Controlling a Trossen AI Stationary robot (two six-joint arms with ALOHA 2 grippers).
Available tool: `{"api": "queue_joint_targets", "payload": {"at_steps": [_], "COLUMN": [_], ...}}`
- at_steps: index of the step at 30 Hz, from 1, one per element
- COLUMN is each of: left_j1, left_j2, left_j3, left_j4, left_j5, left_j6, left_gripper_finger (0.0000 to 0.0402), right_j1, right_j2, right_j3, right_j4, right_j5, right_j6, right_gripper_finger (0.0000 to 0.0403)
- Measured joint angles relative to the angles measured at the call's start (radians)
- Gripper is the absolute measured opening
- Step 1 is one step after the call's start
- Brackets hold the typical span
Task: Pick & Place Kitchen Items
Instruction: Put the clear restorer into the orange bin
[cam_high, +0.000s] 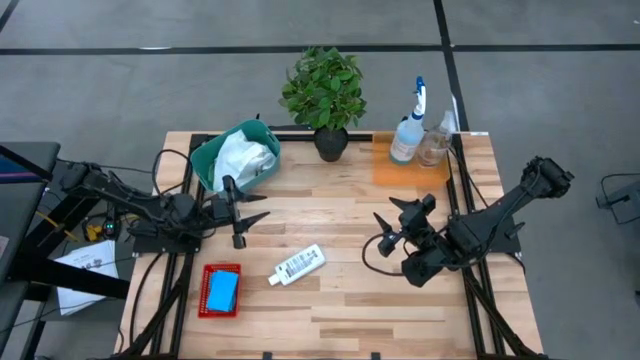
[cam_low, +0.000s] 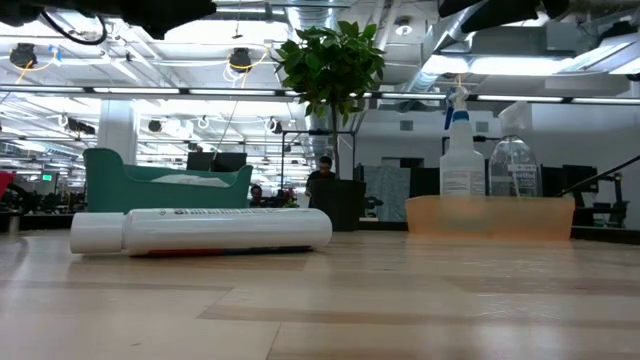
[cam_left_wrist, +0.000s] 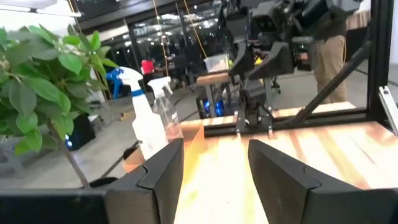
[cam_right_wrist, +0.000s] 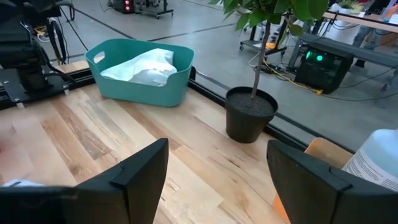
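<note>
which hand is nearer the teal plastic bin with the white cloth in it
Left. The left hand sits just in front of the teal plastic bin, near its front rim. The right hand is far across the wooden table, on the spray-bottle side.

From my seat, high view: worktop (cam_high: 340, 300) carries everything. Bin (cam_high: 213, 160) sits at the back left with the cloth (cam_high: 243, 157) in it. Potted plant (cam_high: 325, 95) is back centre. Tray (cam_high: 395, 170) is back right, with two spray bottles (cam_high: 408, 135) standing on it side by side. Small labelled bottle (cam_high: 298, 265) lies on its side mid-worktop, toward the front. Left of it, a small basket (cam_high: 207, 296) holds a sponge (cam_high: 221, 290). Left gripper (cam_high: 243, 214) hangs just in front of the bin; right gripper (cam_high: 392, 218) sits in front of the tray.
</note>
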Motion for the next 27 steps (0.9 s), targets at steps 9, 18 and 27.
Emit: {"api": "queue_joint_targets", "payload": {"at_steps": [9, 18, 27], "left_j1": [0.0, -0.049, -0.094], "left_j2": [0.0, 0.0, 0.0], "left_j3": [0.001, 0.001, 0.001], "left_j4": [-0.06, -0.102, -0.135], "left_j5": [0.0, 0.0, 0.0], "left_j6": [-0.02, -0.056, -0.111], "left_gripper_finger": [0.0179, 0.0184, 0.0183], "right_j1": [0.023, 0.06, 0.057], "right_j2": [0.0, -0.009, -0.009], "right_j3": [0.0, 0.005, 0.036], "right_j4": [-0.001, 0.003, 0.03], "right_j5": [-0.001, 0.009, 0.007], "right_j6": [0.0, -0.063, -0.203], "right_gripper_finger": [0.0265, 0.0265, 0.0265]}}
